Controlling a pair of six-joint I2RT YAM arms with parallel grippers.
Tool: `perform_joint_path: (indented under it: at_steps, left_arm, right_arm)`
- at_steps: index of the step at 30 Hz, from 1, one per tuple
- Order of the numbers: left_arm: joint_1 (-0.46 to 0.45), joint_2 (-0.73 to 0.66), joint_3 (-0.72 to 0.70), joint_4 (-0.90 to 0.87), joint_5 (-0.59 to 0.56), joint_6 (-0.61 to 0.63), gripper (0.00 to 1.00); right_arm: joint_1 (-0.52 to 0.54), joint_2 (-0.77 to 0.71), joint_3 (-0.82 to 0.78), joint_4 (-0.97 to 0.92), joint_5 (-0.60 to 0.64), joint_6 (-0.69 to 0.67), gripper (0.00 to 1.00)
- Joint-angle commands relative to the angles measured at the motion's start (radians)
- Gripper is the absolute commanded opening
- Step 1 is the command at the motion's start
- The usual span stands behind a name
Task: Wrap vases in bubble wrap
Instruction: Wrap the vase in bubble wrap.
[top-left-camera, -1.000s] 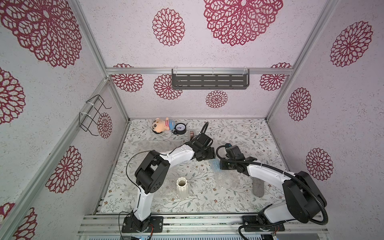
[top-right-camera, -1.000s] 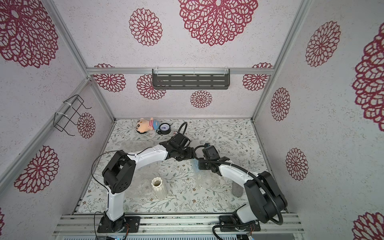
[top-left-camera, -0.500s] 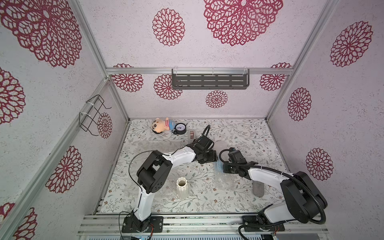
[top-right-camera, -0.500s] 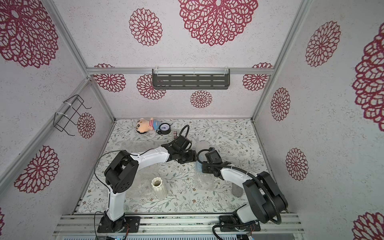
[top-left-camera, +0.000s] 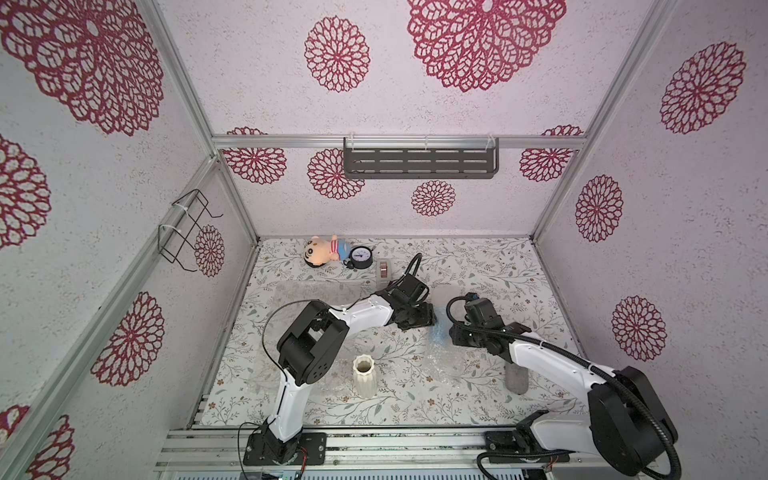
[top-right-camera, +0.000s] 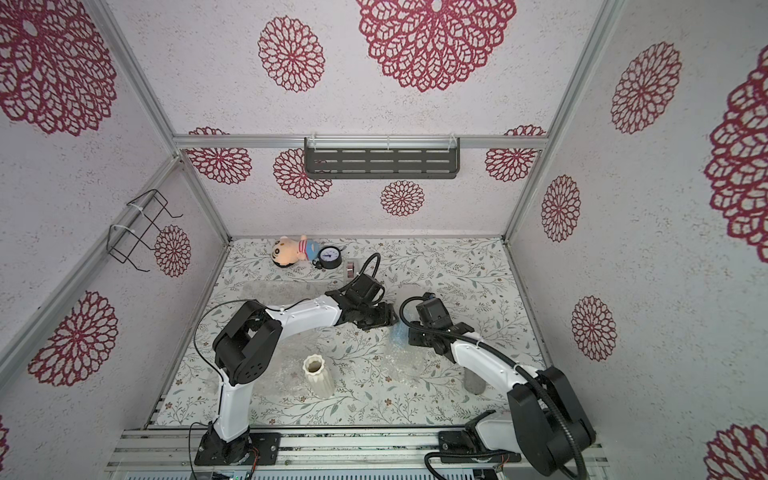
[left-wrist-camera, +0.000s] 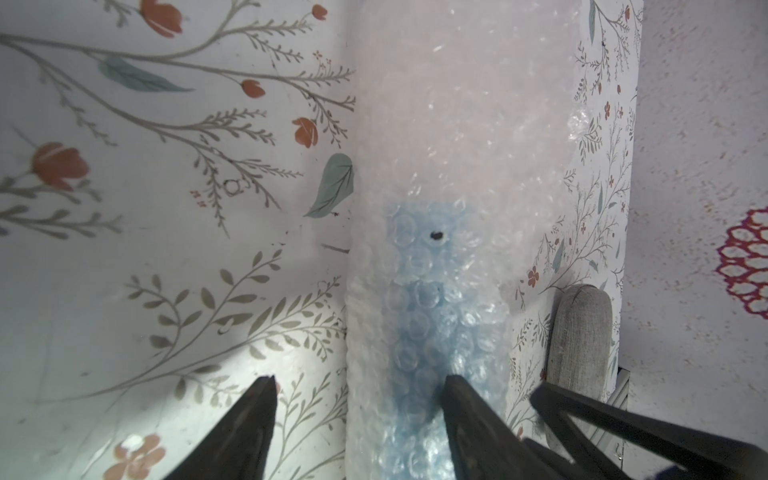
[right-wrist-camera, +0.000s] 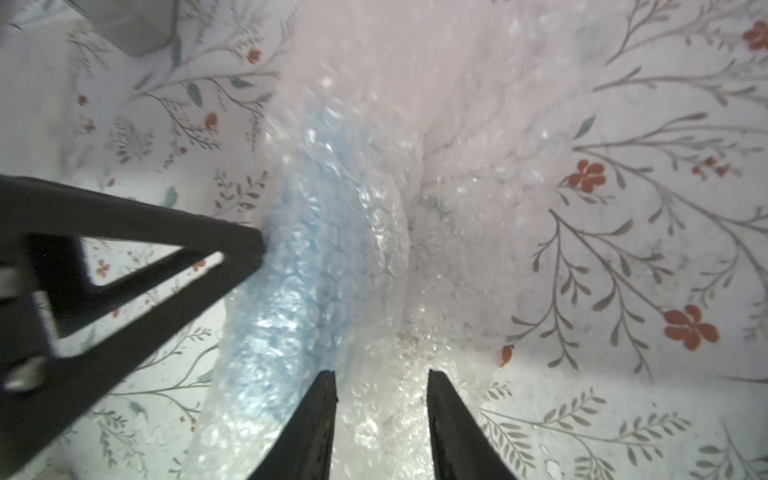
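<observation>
At centre, blue vase (left-wrist-camera: 428, 316) inside bubble wrap (left-wrist-camera: 457, 124); left claw (left-wrist-camera: 359, 380) agape, right claw (right-wrist-camera: 380, 374) parted, neither gripping.

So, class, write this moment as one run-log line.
blue vase: lying inside bubble wrap | left gripper: open, one finger touching it | right gripper: open above it | white vase: upright, unwrapped

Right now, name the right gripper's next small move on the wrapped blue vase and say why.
Probably close the right gripper on the loose bubble wrap fold beneath it and draw it over the blue vase. Its jaws stand apart and hold nothing. The fold lies slack beside the vase. One finger of the open left gripper rests against the covered vase, likely steadying it.
</observation>
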Motion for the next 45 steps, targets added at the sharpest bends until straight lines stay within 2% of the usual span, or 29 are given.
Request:
perform_joint_path:
  at_steps: [1,6,11,16,29,36,39,42,45]
  left_arm:
    - [-0.021,0.012,-0.006,-0.021,-0.005,0.017,0.68]
    - [-0.024,0.017,0.008,-0.026,-0.013,0.019,0.67]
    - [-0.022,-0.013,0.025,-0.046,-0.038,0.020,0.67]
    - [-0.025,-0.052,0.026,-0.037,-0.039,0.014,0.70]
    - [-0.085,-0.048,-0.021,0.041,0.076,0.025,0.72]
    - [-0.088,-0.002,-0.013,0.037,0.064,0.012,0.69]
    - [-0.090,0.009,0.011,-0.023,0.018,0.031,0.68]
    - [-0.088,0.021,0.032,-0.105,-0.020,0.052,0.67]
    - [-0.088,0.030,0.042,-0.143,-0.036,0.076,0.66]
  right_arm:
    - [-0.004,0.016,0.037,0.045,-0.117,0.023,0.41]
    - [-0.005,0.108,0.068,0.061,-0.104,0.013,0.35]
    - [-0.006,0.090,0.012,0.057,-0.055,0.014,0.24]
    - [-0.007,0.064,-0.028,0.040,-0.021,0.025,0.22]
    - [-0.006,0.047,-0.057,0.081,-0.019,0.050,0.22]
    - [-0.007,0.041,-0.064,0.101,-0.030,0.051,0.26]
    - [-0.008,0.018,-0.064,0.100,-0.027,0.052,0.27]
    - [-0.017,-0.035,-0.053,0.074,-0.013,0.045,0.37]
    - [-0.059,-0.080,-0.049,0.025,-0.026,0.026,0.41]
